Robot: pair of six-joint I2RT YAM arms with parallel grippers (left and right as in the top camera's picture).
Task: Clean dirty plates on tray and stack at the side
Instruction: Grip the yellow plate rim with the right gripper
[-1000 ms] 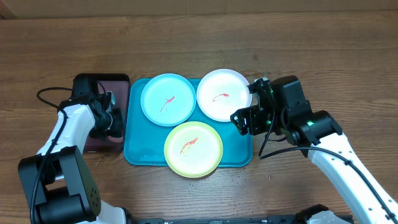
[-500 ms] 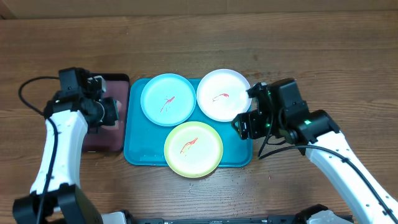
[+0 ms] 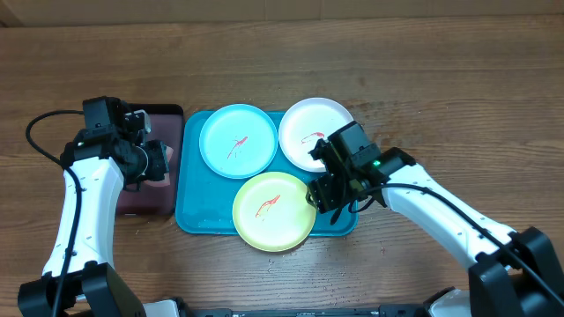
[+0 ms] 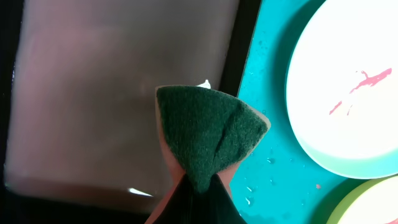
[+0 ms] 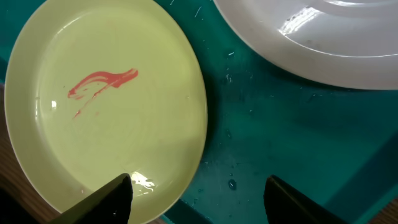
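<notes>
Plates [image 3: 238, 141]: 3, red-smeared, on turquoise tray [image 3: 196, 216]. Left hand [image 3: 152, 162] clamped on green sponge [image 4: 208, 134] above pinkish tray [image 4: 112, 93]. Right hand [image 3: 322, 195] parted wide, empty, over rim of yellow-green plate [image 3: 273, 211].

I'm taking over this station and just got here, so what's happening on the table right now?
The left fingers are shut on a green sponge, held over the smaller pinkish tray just beside the turquoise tray. The right fingers are open over the rim of the yellow-green plate. That plate, the light blue plate and the white plate all lie on the turquoise tray with red smears; none is cleaned or stacked at the side yet.
</notes>
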